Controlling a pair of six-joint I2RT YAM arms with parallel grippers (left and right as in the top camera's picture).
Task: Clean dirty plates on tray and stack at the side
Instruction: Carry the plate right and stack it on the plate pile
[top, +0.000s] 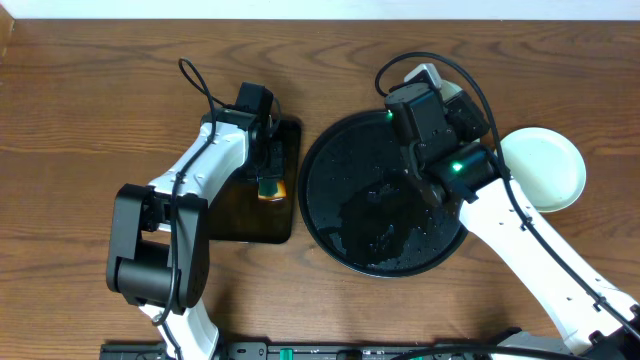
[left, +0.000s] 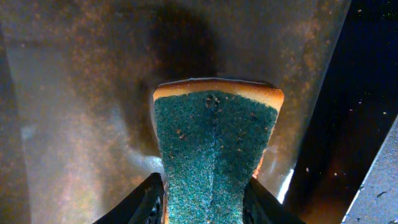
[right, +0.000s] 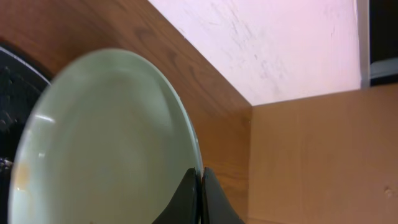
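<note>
Mint-green plate (right: 106, 143) pinched at its rim

Mint-green plate fills the right wrist view, tilted on edge, the right pincer (right: 200, 186) closed tight on its rim over the round black tray (top: 330, 215)'s far edge. Left pincer (left: 202, 194) clamps a green-and-yellow sponge (left: 214, 143) over the rectangular tray (top: 245, 215), leftward. One second plate (top: 548, 170) sits on the table (top: 90, 100) just right of the round tray, nearer the right arm, so stacking looks like that arm's job
</note>
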